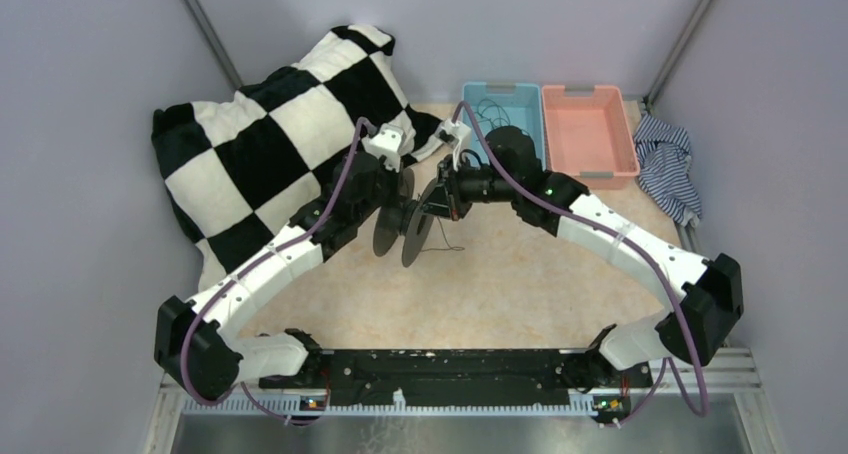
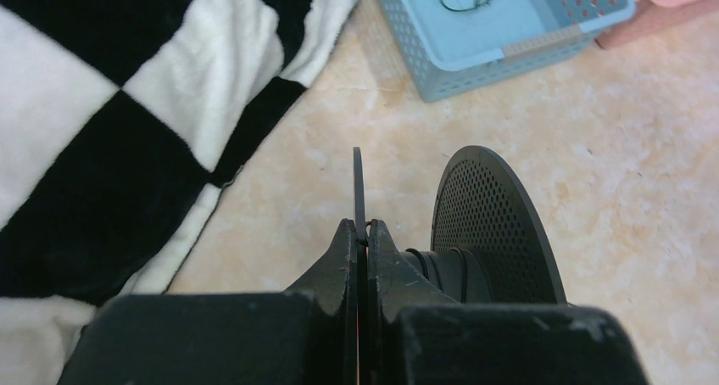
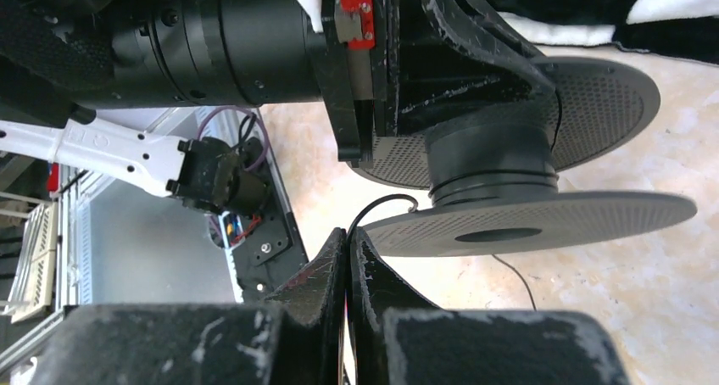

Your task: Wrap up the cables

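Between two grippers (image 2: 359, 237) (image 3: 347, 241), one spool (image 2: 487, 224) (maybe one cable (image 3: 379, 205))

The spool (image 1: 405, 219) is hanging in the air above the table (image 1: 520, 284). The blanket (image 1: 260, 144) is lying at 10 o'clock. A bin (image 1: 503, 88) at 12 o'clock is holding a cable (image 2: 462, 8); a second bin (image 1: 590, 134) is adjoining at 1 o'clock, the cloth (image 1: 668, 164) at 2 o'clock.
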### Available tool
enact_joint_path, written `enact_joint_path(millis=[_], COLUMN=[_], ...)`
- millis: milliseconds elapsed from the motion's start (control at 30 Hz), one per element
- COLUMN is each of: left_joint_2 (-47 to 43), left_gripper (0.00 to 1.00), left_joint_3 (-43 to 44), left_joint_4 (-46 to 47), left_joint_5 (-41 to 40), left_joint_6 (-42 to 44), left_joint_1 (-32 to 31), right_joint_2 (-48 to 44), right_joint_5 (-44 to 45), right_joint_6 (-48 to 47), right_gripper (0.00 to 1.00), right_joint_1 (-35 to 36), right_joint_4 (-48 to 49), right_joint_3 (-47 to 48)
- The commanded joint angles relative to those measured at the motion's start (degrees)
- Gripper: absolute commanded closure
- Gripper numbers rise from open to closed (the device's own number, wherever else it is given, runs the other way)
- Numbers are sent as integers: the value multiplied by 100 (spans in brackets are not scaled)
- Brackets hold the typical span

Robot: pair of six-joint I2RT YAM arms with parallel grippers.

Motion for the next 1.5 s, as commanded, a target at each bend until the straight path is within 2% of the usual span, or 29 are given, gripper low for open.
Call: enact_joint_path(millis=[0, 300, 467, 533, 733, 833, 1000, 1267, 1467], left_joint_2=[-299, -366, -348, -370, -415, -385, -148, -37, 45], left_gripper=[100, 100, 100, 100, 100, 100, 100, 100, 100], left_joint_3=[203, 387, 896, 1077, 1503, 1724, 2313, 2716, 3137], left_joint_4=[272, -504, -999, -1096, -1212, -1135, -1235, -1237, -1183], left_joint_5=[904, 1898, 2428, 2563, 2832, 2748, 2833, 2851, 2362], left_joint_6=[393, 1003, 1059, 1023, 896, 768, 733, 267, -33], left_joint_1=[-23, -18, -21, -20, -19, -22, -6, 154, 195], right_joint_2=[-154, -479, -475, -422, -471, -497, -482, -876, -1497], right_joint_5=[-59, 335, 579, 796, 1769, 2002, 2331, 2292, 2380], right_joint_6=[-244, -502, -654, -716, -597, -574, -374, -253, -231], right_gripper=[100, 100, 99, 91, 54, 46, 43, 42, 41], right_joint_1=[-84, -400, -561, -591, -648, -680, -862, -1512, -1766], right_joint_4=[-41, -614, -906, -1043, -1170, -1086, -1103, -1120, -867], right_joint_3=[209, 112, -20, -53, -291, -527, -850, -1282, -1725])
